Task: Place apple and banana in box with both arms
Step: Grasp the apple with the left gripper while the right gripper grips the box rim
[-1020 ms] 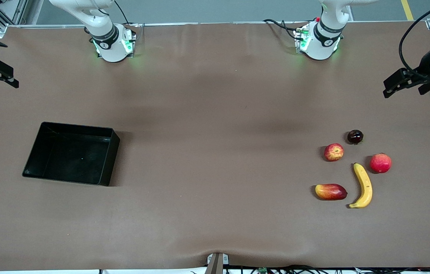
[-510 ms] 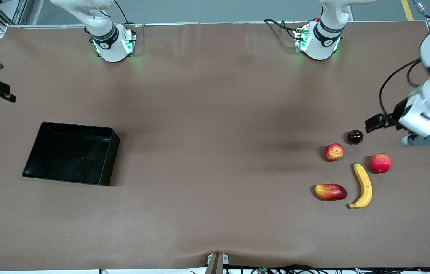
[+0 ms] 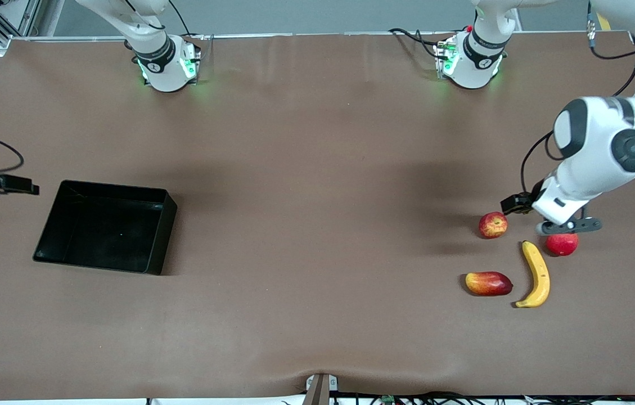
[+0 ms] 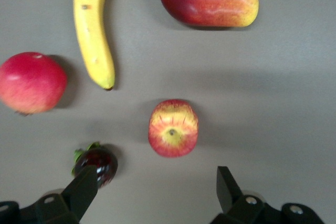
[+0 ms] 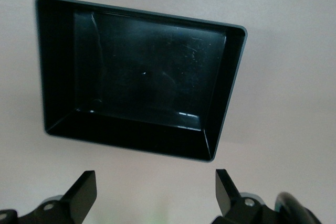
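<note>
Two claws hang over the brown surface (image 3: 317, 236), both with fingers spread and holding nothing. The left claw (image 4: 155, 192) is over the fruit cluster at the left arm's end, just beside the apple (image 3: 492, 225). The banana (image 3: 536, 275) lies nearer the front camera. The right claw (image 5: 155, 195) hovers beside the black box (image 3: 41, 236), at the right arm's end.

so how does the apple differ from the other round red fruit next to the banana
The apple has yellow streaks and a yellow patch around its stem dimple; the plain red fruit is an even pinkish red. The apple looks slightly smaller. The apple lies nearer the table's middle, the plain fruit toward the left arm's end. Both are round and rest on the table.
</note>
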{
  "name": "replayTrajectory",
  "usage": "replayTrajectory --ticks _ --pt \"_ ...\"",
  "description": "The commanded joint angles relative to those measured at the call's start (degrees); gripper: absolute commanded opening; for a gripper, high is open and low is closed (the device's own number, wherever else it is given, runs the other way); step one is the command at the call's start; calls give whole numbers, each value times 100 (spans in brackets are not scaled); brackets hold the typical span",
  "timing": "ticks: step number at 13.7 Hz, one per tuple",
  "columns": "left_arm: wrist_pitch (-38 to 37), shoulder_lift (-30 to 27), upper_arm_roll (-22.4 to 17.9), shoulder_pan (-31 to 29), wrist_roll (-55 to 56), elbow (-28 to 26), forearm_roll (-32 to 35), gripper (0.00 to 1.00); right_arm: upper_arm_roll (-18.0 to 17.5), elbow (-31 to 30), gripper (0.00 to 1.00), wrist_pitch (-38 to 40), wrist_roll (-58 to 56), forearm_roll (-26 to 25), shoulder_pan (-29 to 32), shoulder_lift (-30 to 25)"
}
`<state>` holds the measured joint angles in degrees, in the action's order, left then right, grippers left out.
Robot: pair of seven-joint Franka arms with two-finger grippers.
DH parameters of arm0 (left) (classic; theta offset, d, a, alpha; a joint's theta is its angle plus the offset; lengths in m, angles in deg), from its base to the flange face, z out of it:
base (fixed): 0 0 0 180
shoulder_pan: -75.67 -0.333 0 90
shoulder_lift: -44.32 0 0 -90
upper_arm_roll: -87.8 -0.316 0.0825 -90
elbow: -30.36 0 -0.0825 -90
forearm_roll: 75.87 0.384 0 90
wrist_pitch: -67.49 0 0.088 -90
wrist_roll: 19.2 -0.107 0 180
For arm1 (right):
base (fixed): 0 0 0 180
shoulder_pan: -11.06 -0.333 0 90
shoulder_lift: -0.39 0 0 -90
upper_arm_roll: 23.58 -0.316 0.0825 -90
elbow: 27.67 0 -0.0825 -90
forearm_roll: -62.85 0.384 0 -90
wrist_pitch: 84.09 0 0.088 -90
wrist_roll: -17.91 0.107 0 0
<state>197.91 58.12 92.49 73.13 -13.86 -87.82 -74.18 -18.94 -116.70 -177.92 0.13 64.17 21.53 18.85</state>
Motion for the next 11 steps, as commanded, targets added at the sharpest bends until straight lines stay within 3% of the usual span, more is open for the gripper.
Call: replayTrajectory --ticks 1,6,9,10,11 --pt "587 499 5 -18 -217 23 103 100 -59 167 100 -266 -94 17 358 543" --pt "1178 1098 14 -19 -218 32 94 100 -59 44 100 -1093 -86 -36 648 1133" --pt "1196 1178 14 -10 -244 14 94 97 -59 -481 98 -1592 -86 -36 736 1204" --pt "1196 1239 14 -10 -349 -3 94 90 -59 -744 93 -1978 -94 -36 771 1195" --pt "1187 1248 14 -27 -437 -21 94 80 -59 -956 77 -2295 -103 -44 815 1195"
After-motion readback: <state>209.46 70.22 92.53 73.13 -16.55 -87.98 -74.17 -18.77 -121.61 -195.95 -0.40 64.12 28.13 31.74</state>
